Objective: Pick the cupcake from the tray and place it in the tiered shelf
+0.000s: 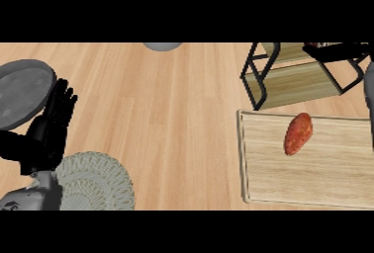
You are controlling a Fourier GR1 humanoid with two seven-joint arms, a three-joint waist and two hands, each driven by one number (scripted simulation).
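The wooden tray (314, 188) lies at the lower right with only a reddish-orange sweet potato (298, 133) on it. Behind it stands the tiered shelf (292, 79), a black wire frame with wooden boards. My right hand (342, 51) is over the shelf's top tier at the upper right, its grey forearm (369, 89) running along the right edge. Its fingers curl round a small dark thing with reddish specks, the cupcake (315, 46), which is mostly hidden. At the left edge my left hand (48, 129) rests open, fingers up.
A grey plate (22, 91) lies at the far left, partly behind the left hand. A grey woven round mat (99, 183) sits at the lower left. A grey round object (162, 46) shows at the top edge. Bare wooden counter (175, 123) fills the middle.
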